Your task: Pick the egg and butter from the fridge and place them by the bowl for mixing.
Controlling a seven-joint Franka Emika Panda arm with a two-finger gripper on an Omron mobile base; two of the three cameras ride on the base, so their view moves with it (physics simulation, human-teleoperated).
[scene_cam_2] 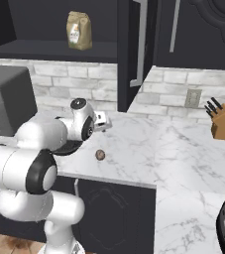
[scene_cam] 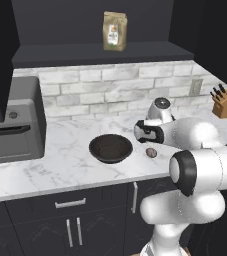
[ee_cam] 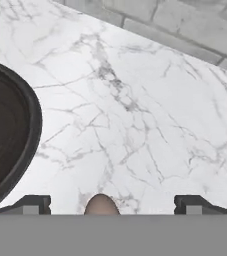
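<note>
The egg [scene_cam: 151,152], small and reddish-brown, lies on the marble counter just right of the dark round bowl [scene_cam: 110,148]. The same egg [scene_cam_2: 100,155] rests alone on the marble in the right base view. My gripper [scene_cam: 146,141] hovers a little above it, apart from it. In the hand view the gripper [ee_cam: 112,205] stands open, with the egg [ee_cam: 101,205] low between the two dark fingertips [ee_cam: 32,204], touching neither. The bowl's rim [ee_cam: 32,125] curves along the left of that view. The butter and the fridge are out of view.
A grey oven-like appliance [scene_cam: 12,125] stands at the counter's left. A knife block [scene_cam: 226,104] sits at the far right, and a tan paper bag [scene_cam: 115,31] is on the upper shelf. The brick wall [scene_cam: 110,90] backs the counter.
</note>
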